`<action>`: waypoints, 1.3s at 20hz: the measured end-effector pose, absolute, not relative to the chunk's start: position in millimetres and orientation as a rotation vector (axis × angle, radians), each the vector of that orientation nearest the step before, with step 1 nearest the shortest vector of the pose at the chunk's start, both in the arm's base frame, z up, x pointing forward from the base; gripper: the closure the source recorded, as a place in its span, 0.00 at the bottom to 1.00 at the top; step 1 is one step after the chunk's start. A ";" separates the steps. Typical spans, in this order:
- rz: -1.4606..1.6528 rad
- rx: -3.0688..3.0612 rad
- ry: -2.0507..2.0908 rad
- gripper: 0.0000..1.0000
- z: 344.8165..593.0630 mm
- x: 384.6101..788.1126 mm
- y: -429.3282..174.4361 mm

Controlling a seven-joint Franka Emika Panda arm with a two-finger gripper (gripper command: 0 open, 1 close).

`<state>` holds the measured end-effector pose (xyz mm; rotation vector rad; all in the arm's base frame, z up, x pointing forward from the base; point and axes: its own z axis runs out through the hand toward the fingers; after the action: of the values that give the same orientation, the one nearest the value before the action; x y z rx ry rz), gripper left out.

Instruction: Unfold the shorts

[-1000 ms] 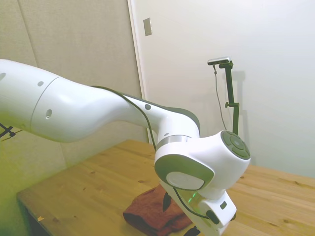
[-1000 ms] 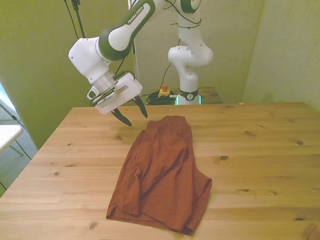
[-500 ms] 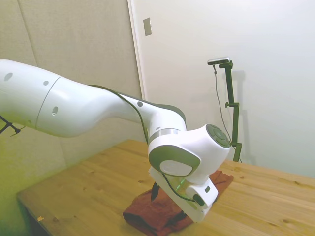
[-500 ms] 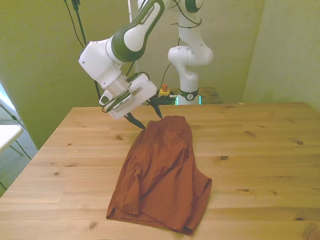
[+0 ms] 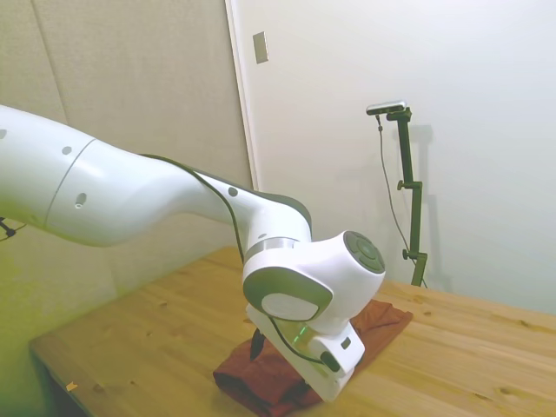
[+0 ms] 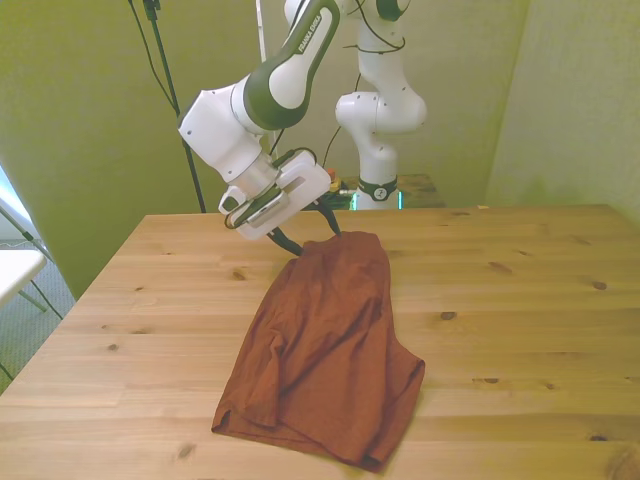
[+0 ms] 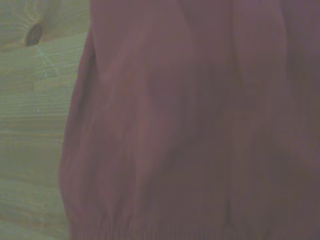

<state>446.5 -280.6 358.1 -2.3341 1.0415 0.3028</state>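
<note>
The rust-brown shorts (image 6: pixel 325 350) lie folded on the wooden table (image 6: pixel 520 300), running from the far middle toward the near edge. My gripper (image 6: pixel 312 238) is open and low over their far end, one dark finger (image 6: pixel 290 243) beside the cloth's edge on the front view's left, the other over the cloth. In the side view the white wrist hides most of the shorts (image 5: pixel 276 382); one finger (image 5: pixel 257 344) shows above them. The wrist view is filled by the shorts (image 7: pixel 200 125), blurred, with a gathered hem and a strip of table (image 7: pixel 35 100).
The robot's base (image 6: pixel 378 150) and cables stand behind the table's far edge. The table's near edge (image 6: pixel 120 470) is out of the picture, below the cloth's near end. A pale wall (image 5: pixel 486 130) backs the table in the side view.
The gripper has moved toward the front view's right, from beside the shorts to their far end. The shorts have not visibly moved.
</note>
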 end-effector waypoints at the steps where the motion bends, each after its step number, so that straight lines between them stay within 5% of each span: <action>1: 0.298 -2.330 1.046 1.00 359.4 442.4 -282.4; 26: 0.266 -2.338 1.029 1.00 350.5 429.2 -288.8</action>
<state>429.2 -288.8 350.5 -2.3381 1.0294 0.2658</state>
